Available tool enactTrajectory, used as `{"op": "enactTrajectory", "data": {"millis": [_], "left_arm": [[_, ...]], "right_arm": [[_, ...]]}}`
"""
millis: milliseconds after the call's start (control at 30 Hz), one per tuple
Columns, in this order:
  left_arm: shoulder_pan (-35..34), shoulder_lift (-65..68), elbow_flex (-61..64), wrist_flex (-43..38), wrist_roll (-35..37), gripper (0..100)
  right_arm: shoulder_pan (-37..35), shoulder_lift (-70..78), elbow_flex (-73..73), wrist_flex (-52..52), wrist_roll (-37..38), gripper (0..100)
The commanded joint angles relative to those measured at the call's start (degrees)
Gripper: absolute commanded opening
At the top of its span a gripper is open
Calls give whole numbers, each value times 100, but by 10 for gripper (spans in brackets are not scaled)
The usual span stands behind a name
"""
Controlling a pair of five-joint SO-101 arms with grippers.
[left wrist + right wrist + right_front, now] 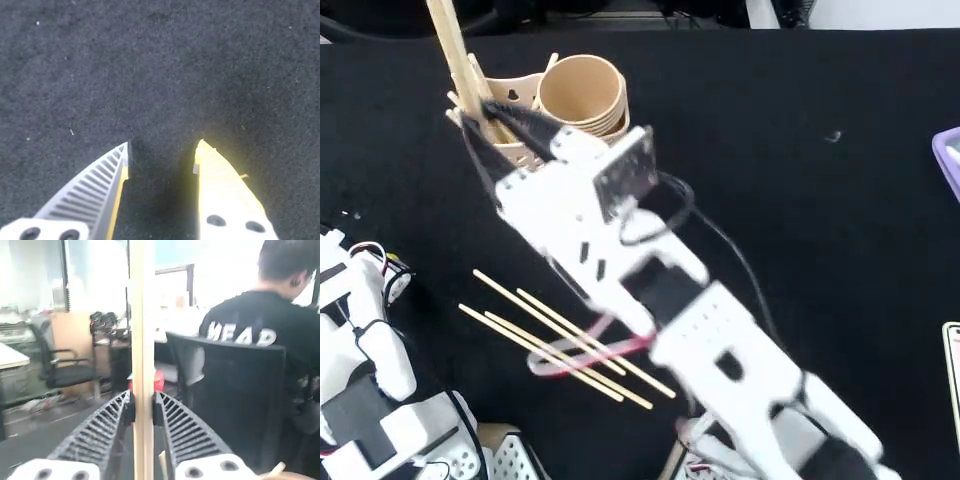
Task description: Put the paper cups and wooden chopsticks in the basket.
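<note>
Basket (510, 95) sits at the far left of the black table (800, 200). It is tan, with a heart-shaped cutout in its wall. We see stacked paper cups (582, 92) nested inside on its right side, and some stick ends poking out of it too.

The right arm (650, 290) runs from near right diagonally to the basket. The right gripper (478, 112) is just over the basket's left part, pinching two wooden chopsticks (452, 45) that stand near upright, their top ends cut off by the far edge. In the right wrist view we see the right gripper (143, 407) pressed on the chopsticks (142, 330) from both sides, with the sticks straight up between the black ribbed fingers.

The left arm (365, 385) is at near left, well apart from the basket. The left gripper (162, 155) is spread with nothing between its fingers, over bare black cloth.

We count about four loose chopsticks (560, 340) lying flat at near centre between the arms. They are roughly parallel, slanting from far left to near right. A pinkish cable (582, 358) crosses them.

A purple thing (948, 160) is cut off at the right edge. A card-like item (953, 365) lies nearer along the same edge, and any print on it is too small for us to read
</note>
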Motion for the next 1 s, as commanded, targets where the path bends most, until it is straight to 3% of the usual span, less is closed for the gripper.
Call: {"op": "enactTrajectory", "data": {"millis": [0, 233, 533, 733, 967], "left_arm": [[31, -79, -127, 26, 9, 220], [31, -79, -127, 26, 9, 220], [31, -79, -127, 26, 9, 220], [31, -79, -127, 26, 9, 220], [31, -79, -127, 26, 9, 220]], "right_arm": [[440, 989, -971, -501, -88, 11], [527, 2475, -1815, -510, -88, 11], [527, 2589, -1437, -229, -53, 20], [527, 2352, -1446, 844, -70, 222], [501, 857, -1446, 1793, -44, 133]]}}
